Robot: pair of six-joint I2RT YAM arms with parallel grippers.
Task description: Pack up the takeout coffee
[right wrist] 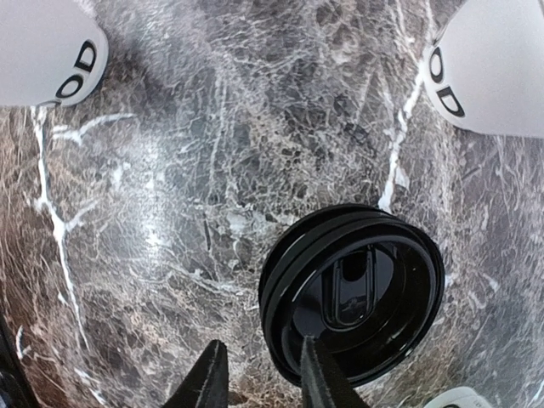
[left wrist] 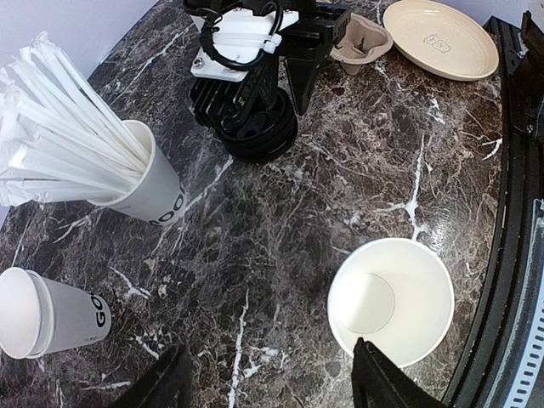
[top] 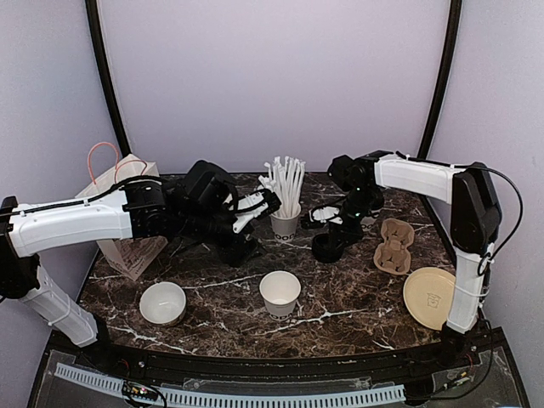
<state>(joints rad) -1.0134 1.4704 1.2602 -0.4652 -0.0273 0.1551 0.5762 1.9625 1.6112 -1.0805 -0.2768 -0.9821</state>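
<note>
1. Stack of round black plastic lids [right wrist: 353,293]: stands on the dark marble table [top: 357,289], right of centre, directly under the right gripper. The top lid's sip slot faces up.
2. Right gripper [right wrist: 262,367]: lowered onto the stack with its jaws partly spread. One finger is outside the rim and the other is over the lid's inner face. A strip of marble shows between the outer finger and the rim, so nothing is pinched yet.
3. Left gripper [left wrist: 272,374]: jaws spread wide and holding nothing, high over the table's middle.
4. Open white paper cup [top: 280,295]: upright, lidless, front centre, well apart from the lids.
5. White paper cup standing upright: dark lettering, near the straw cup. It is not visible in the overhead view.
6. Sundries:
   - white paper cup of white straws [top: 286,225]
   - low white bowl [top: 162,303]
   - brown moulded-pulp cup carrier [top: 395,246]
   - cream round plate [top: 429,297]
   - paper bag with pink handles [top: 132,255]
7. Step in hand, as judged: taking one lid for a cup.
   - Close on the top lid's rim only, with the fingertips no deeper than its lip, or nested lids will likely come up together.
   - Lift straight and slowly, and confirm that only one lid has separated.
   - Carry it level to the open cup, where the idle left gripper could steady the cup wall during seating.
</note>
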